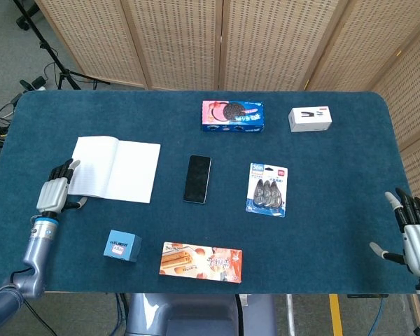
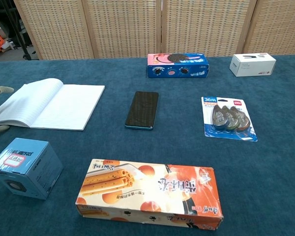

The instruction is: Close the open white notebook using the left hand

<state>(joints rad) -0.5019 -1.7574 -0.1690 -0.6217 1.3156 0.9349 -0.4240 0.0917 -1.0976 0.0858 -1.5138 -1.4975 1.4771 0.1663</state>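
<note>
My left hand (image 1: pixel 54 194), fingers spread and empty, sat at the white notebook's (image 1: pixel 112 169) left edge, ready to lift the page.
</note>
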